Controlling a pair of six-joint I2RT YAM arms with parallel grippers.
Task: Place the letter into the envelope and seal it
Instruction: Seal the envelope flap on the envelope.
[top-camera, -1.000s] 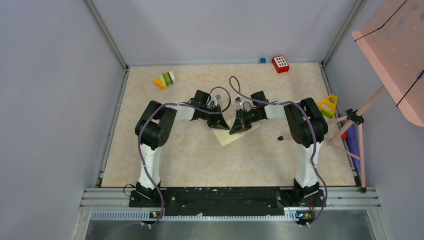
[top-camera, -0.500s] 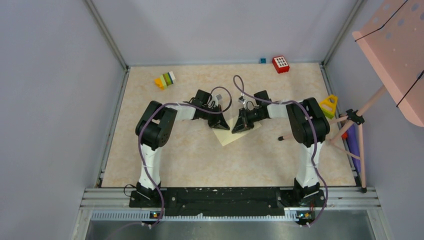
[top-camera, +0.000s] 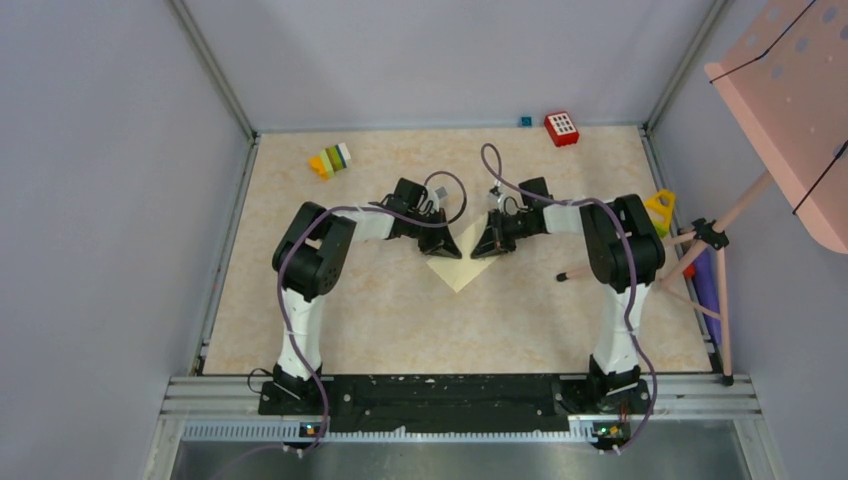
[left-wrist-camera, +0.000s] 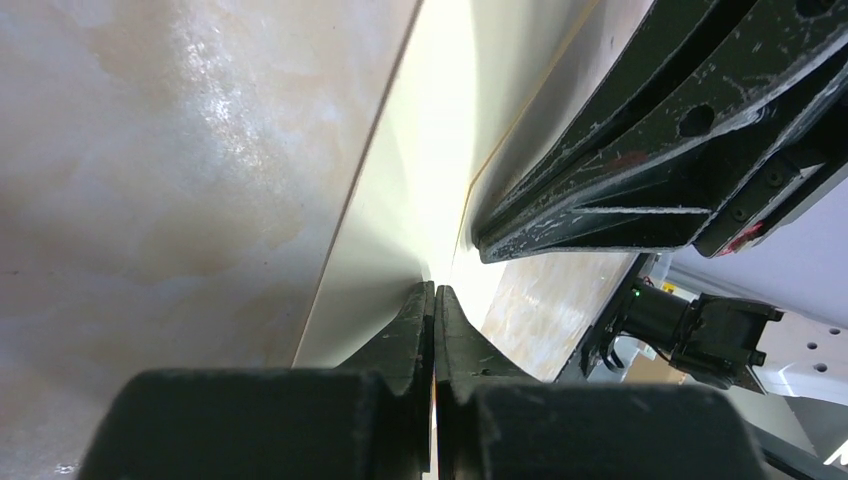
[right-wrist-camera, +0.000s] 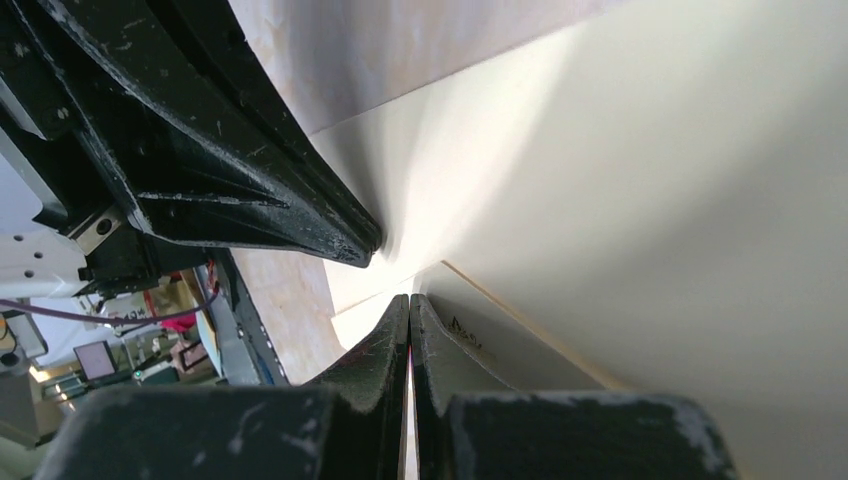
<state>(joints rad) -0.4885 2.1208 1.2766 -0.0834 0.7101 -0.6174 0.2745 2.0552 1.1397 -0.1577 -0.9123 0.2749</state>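
Beige table (top-camera: 350, 300), centre: left gripper (top-camera: 446, 250) and right gripper (top-camera: 487, 250), both clenched empty, press tips onto the envelope (top-camera: 458, 270)'s flap edge, sealing, I reckon; next wants firm sweeps along that edge.

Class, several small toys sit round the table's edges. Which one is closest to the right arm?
The yellow triangular toy at the right edge, just beside the right arm at its elbow. The red block and the striped block lie far back.
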